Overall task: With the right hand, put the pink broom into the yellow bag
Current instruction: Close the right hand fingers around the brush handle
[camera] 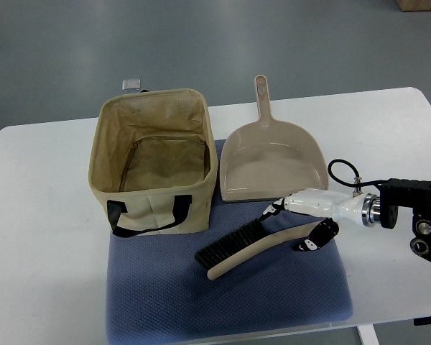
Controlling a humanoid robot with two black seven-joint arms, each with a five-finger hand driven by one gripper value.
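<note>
1. Work surface: a white table [43, 215] with rounded corners, standing on a grey floor [201, 43]. One table leg shows at the lower right.
2. A blue-grey textured mat [223, 295] covers the near middle of the table. The bag, the broom and part of the dustpan rest on it.
3. The bag [152, 162], a tan-yellow fabric box with black strap handles, stands upright and open at the left end of the mat. Its interior looks empty.
4. A beige dustpan [273, 164] lies flat just to the right of the bag, handle pointing away towards the far edge.
5. The broom [253, 243] lies on the mat in front of the dustpan, outside the bag. It has dark bristles and a pale beige-pink back and handle, and is set diagonally, with the bristle end towards the bag.
6. The right hand [302, 219] comes in from the right edge on a white forearm with a black cable looped above it. Its dark fingers [317, 237] are spread either side of the broom's handle end, touching or very nearly so; a closed grasp is not evident.
7. A small grey square object [131, 84] lies on the floor beyond the table's far edge.
</note>
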